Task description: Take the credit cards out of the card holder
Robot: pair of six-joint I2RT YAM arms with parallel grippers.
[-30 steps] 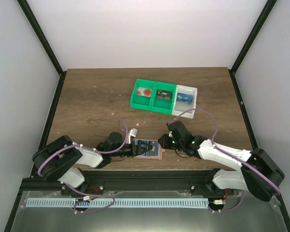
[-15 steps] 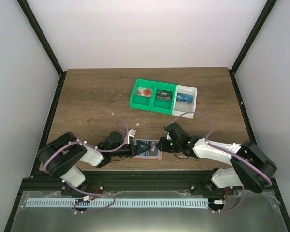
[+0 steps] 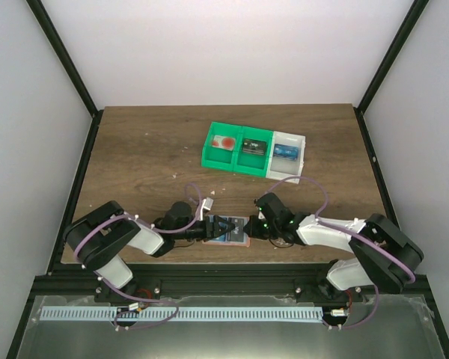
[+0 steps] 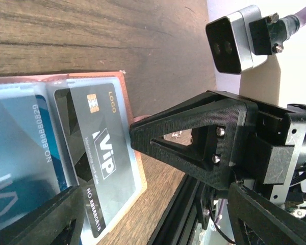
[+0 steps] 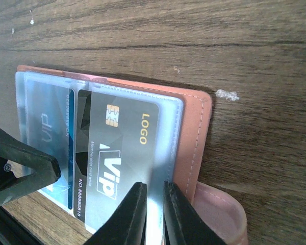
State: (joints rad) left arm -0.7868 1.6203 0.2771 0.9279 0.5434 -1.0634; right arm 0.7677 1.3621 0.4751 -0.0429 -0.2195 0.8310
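The salmon-pink card holder [image 3: 236, 241] lies open near the table's front edge, between my two grippers. Its clear sleeves hold a dark VIP credit card [image 5: 117, 148] and a blue card [image 5: 46, 127]; both also show in the left wrist view, dark card [image 4: 99, 153] and blue card [image 4: 20, 148]. My right gripper [image 5: 154, 214] is closed to a thin gap on the clear sleeve's edge beside the dark card. My left gripper [image 4: 158, 224] is open wide, one finger [image 4: 41, 219] over the holder's left part.
A green bin [image 3: 236, 149] and a white bin [image 3: 286, 153] with small items stand at the back. The holder's pink strap [image 5: 219, 214] lies by the right fingers. The black front rail [image 4: 194, 204] runs just past the holder.
The right arm has swung in lower and closer to the holder's right edge. The left gripper has hardly moved. The holder has turned slightly.
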